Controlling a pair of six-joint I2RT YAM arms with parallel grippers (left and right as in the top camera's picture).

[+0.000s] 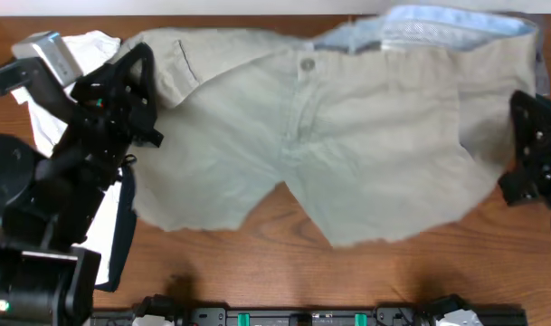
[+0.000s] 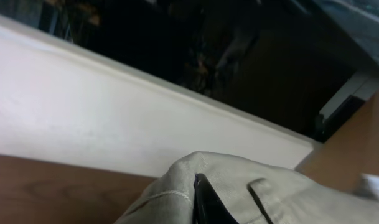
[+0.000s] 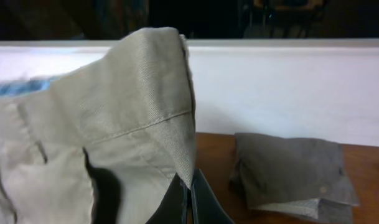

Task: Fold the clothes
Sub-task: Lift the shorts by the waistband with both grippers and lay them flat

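Left pincer (image 2: 201,196) and right pincer (image 3: 189,193) each clamp the khaki shorts (image 1: 347,136). The right wrist view shows grey shorts (image 3: 295,171), lower right.

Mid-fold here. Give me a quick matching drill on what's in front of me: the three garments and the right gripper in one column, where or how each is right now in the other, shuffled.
Things:
1. khaki shorts
2. grey shorts
3. white T-shirt
4. right gripper

Place or state:
A. folded into a small stack
B. shut on a lifted khaki corner
C. spread wide, front side up
D. bunched at the far left

Pairs: 1-C, 2-A, 3-D, 4-B
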